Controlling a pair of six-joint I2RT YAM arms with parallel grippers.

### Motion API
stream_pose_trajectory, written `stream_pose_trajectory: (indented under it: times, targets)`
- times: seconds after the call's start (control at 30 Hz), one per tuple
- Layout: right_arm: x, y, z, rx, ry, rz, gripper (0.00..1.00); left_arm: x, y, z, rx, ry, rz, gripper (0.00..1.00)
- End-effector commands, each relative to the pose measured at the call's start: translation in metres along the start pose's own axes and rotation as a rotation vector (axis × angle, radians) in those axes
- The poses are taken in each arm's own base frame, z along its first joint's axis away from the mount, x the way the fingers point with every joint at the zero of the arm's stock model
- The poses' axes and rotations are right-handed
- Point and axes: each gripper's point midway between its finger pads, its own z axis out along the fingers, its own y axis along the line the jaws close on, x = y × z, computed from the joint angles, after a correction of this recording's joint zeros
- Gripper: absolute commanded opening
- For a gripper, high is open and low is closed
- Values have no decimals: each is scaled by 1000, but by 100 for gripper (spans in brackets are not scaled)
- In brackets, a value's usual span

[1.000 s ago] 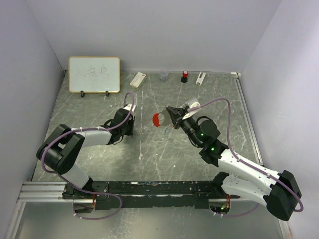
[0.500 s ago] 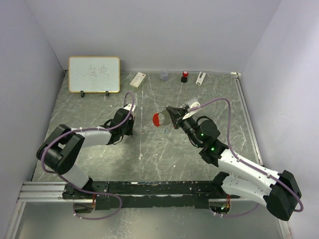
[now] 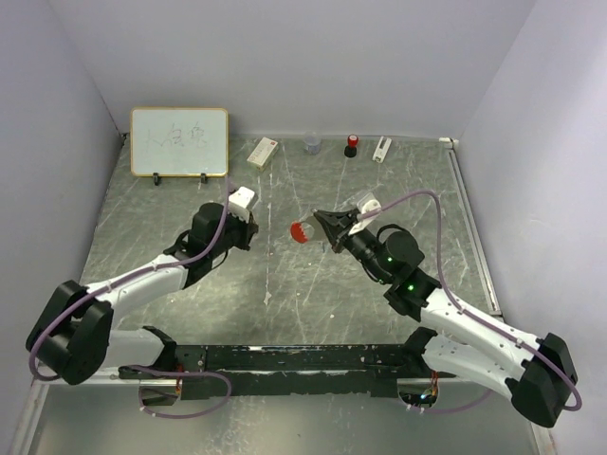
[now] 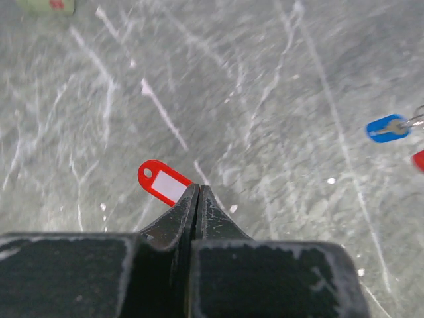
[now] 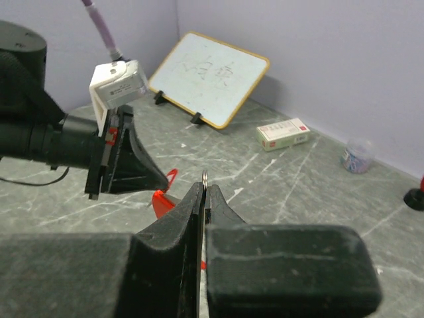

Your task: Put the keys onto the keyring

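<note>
The left gripper (image 4: 197, 189) has its fingers pressed together on the near end of the keyring's red tag (image 4: 165, 185). The tag is an oblong with a white label and a small hole at its far end, and nothing shows through that hole. Near the right edge of that wrist view lies a blue key (image 4: 385, 128) with a bit of metal beside it. A red scrap (image 4: 419, 160) below it is cut off by the frame.

The right gripper (image 5: 203, 189) faces the left one over the middle of the table (image 4: 265, 66). It is closed on a thin metal ring (image 5: 206, 176), with only the ring's top arc poking out. A red shape (image 5: 161, 201) beneath is half hidden by the fingers. The tag does not touch the table.
</note>
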Motion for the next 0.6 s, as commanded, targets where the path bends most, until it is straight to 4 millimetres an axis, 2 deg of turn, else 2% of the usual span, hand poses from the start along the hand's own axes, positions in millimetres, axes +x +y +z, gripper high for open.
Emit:
stream_pose_trajectory:
  times: [0.0,0.27,0.37,0.57]
  targets:
    - [-14,25,-10,-157,-43,-45,0,-48,-30,-13,192,-157,97,7]
    - [-15,52,-16,-331,-28,-103,0,-109,-65,-50,476,-373,137,7]
    - [-13,58,-16,-365,-17,-111,0,-121,-77,-62,548,-419,185,7]
    - [-9,65,-11,-405,6,-105,0,-131,-92,-76,642,-476,268,7]
